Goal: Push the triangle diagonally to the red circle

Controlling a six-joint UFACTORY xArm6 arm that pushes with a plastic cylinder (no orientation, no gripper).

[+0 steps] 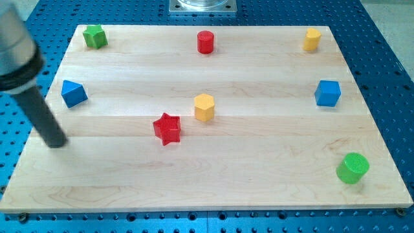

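A blue triangle block (74, 93) sits near the board's left edge. A red circle block (206, 41) stands at the view's top middle. My tip (58, 144) rests on the board at the view's left, below and slightly left of the blue triangle, apart from it. The rod rises up-left out of the view.
A green star block (95, 36) is at top left, a yellow block (312, 39) at top right, a blue cube (328, 93) at right, a green circle (352, 167) at bottom right. A red star (167, 129) and a yellow hexagon (204, 107) sit mid-board on the wooden board (259, 175).
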